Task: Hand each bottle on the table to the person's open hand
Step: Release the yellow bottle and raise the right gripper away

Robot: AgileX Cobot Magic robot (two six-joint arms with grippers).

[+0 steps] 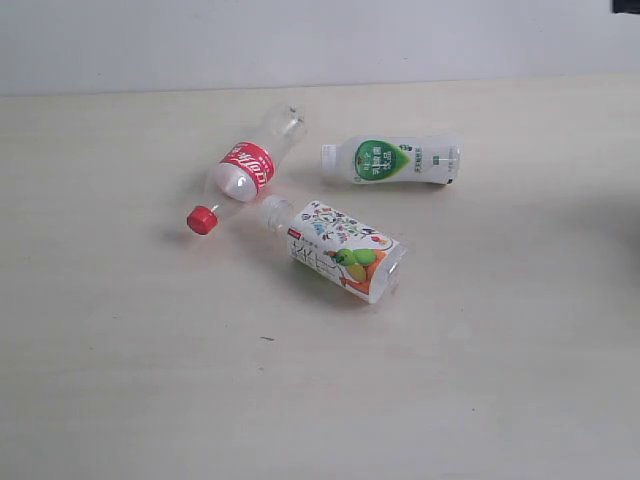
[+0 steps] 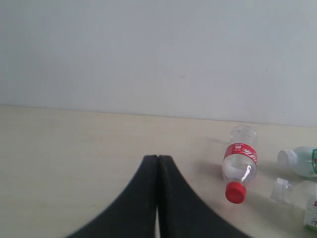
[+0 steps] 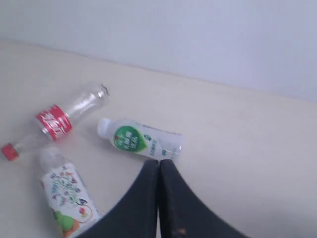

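Three bottles lie on the pale table (image 1: 120, 380). The clear bottle with red label and cap (image 1: 243, 172) (image 2: 239, 162) (image 3: 57, 121) lies slantwise left of the middle. Right of it is the white green-labelled bottle (image 1: 392, 160) (image 3: 138, 139) (image 2: 300, 161). In front lies the white bottle with the colourful illustrated label (image 1: 340, 250) (image 3: 67, 196) (image 2: 309, 204). My left gripper (image 2: 158, 157) is shut and holds nothing, well to the side of the clear bottle. The right gripper (image 3: 159, 161) is shut too and holds nothing, its tips high above the table. Neither gripper shows in the exterior view. No hand is in view.
A plain pale wall (image 1: 320, 40) rises behind the table's far edge. A dark object (image 1: 627, 6) shows at the top right corner of the exterior view. A tiny dark speck (image 1: 267, 339) marks the tabletop in front of the bottles.
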